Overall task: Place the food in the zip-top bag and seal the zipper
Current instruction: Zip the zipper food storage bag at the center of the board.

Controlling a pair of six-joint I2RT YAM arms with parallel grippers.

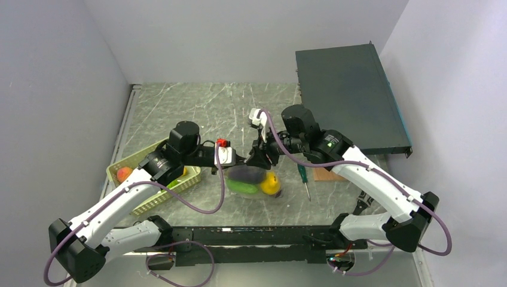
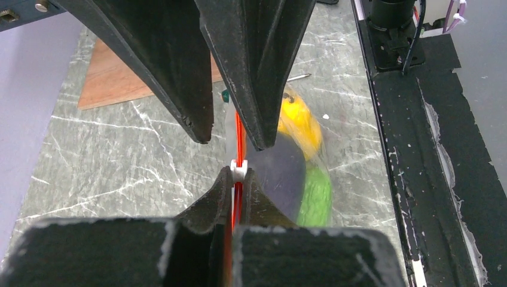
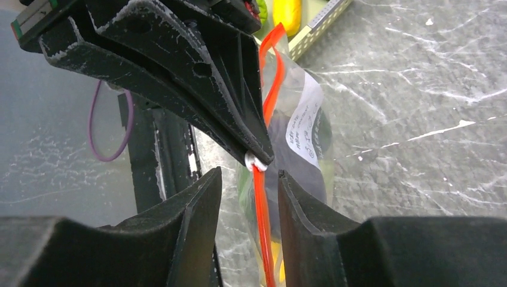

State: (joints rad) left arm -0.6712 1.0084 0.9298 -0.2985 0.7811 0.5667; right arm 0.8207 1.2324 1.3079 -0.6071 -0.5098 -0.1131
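The zip-top bag [image 1: 256, 181] hangs in the middle of the table, holding purple [image 2: 282, 173], green [image 2: 317, 194] and yellow-orange [image 2: 299, 119] food. My left gripper [image 2: 238, 179] is shut on the red-orange zipper [image 2: 238, 128], with the white slider [image 2: 238, 170] right at its tips. My right gripper [image 3: 248, 179] faces it from the other side, open, and the zipper strip [image 3: 259, 200] runs between its fingers [image 3: 203, 197] with a gap on each side. In the top view the two grippers [image 1: 246, 159] meet just above the bag.
A light green slatted basket [image 1: 143, 200] at the left holds an orange fruit [image 1: 124, 173] and more food. A green-handled screwdriver [image 1: 304, 179] and a wooden piece [image 1: 326, 174] lie to the right of the bag. A dark flat box [image 1: 350, 95] fills the back right.
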